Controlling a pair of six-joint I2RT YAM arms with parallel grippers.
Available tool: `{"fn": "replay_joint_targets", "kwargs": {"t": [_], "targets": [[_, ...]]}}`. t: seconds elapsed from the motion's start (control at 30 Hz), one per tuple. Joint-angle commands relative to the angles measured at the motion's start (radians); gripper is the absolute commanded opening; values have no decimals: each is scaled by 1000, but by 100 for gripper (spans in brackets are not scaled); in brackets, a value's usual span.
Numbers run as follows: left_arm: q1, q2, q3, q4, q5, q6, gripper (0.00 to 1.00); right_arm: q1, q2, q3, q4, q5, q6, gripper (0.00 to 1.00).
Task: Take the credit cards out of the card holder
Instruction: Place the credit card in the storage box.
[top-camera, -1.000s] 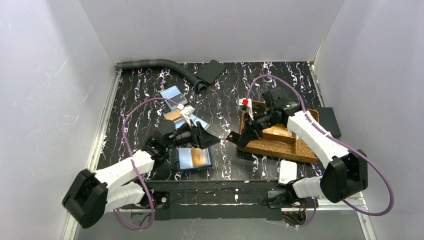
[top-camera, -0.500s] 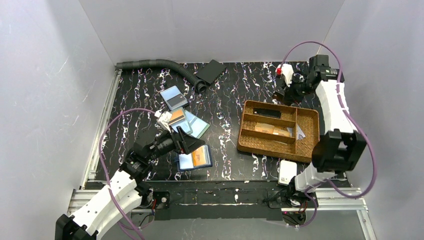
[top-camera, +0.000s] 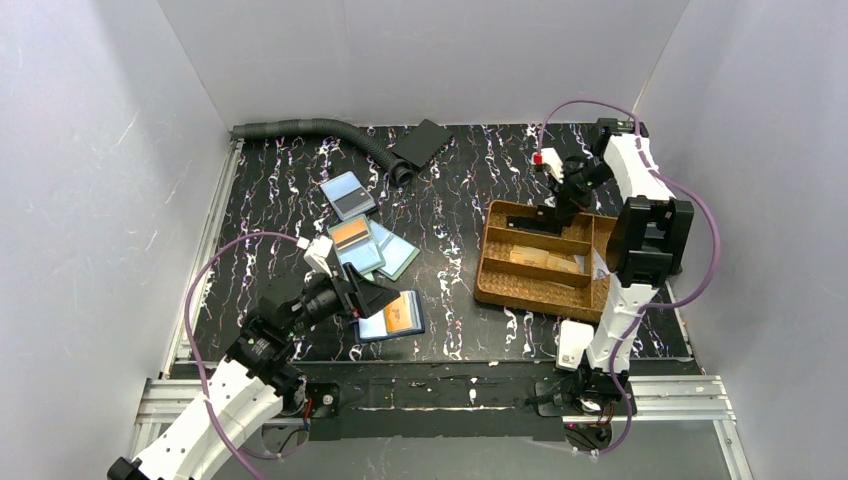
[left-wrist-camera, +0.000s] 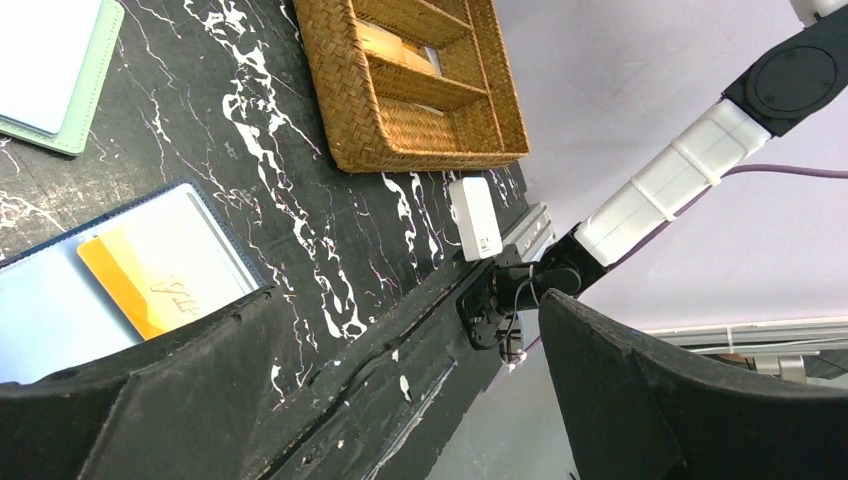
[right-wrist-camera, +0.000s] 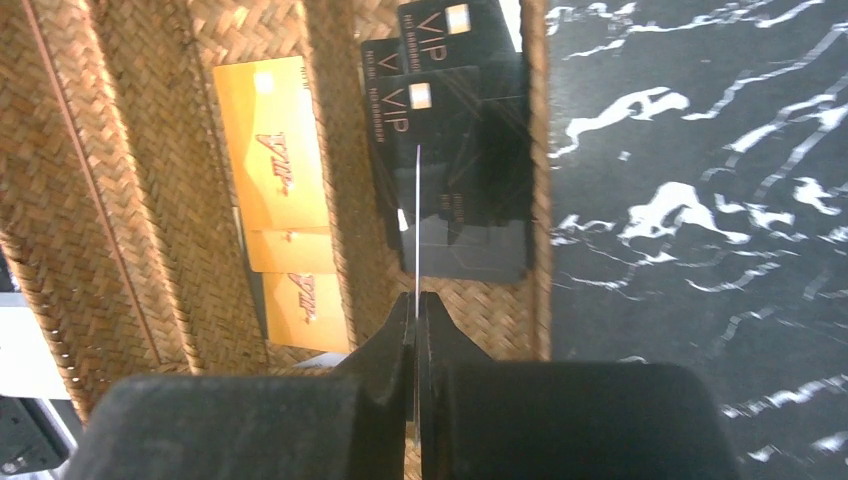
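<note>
Jaws of the left gripper (left-wrist-camera: 410, 300) are gaping wide, gripping nothing, hovering just over the open card holder (left-wrist-camera: 60, 320), an orange card (left-wrist-camera: 140, 285) sitting in its sleeve. Right gripper (right-wrist-camera: 417, 300) is pinching a thin card (right-wrist-camera: 417, 200) edge-on above black VIP cards (right-wrist-camera: 450, 150) in the woven tray (right-wrist-camera: 120, 250). Black white-veined tabletop (top-camera: 450, 170) is lying between pale walls (top-camera: 420, 60). Only the overhead view is showing the corrugated hose (top-camera: 300, 127).

Pale lilac-white walls (top-camera: 430, 50) close in three sides under even, soft light. The table (top-camera: 450, 200) is black with white marbling. An aluminium rail (top-camera: 200, 270) edges it.
</note>
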Motion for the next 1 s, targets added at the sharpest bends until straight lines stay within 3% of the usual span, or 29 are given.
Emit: {"fn": "replay_joint_targets", "kwargs": {"t": [0.0, 0.97], "targets": [[5, -31, -13, -47, -29, 0, 98, 2, 18, 27, -82, -49, -40, 1], [5, -89, -27, -95, -38, -35, 98, 22, 101, -34, -3, -11, 22, 2]]}}
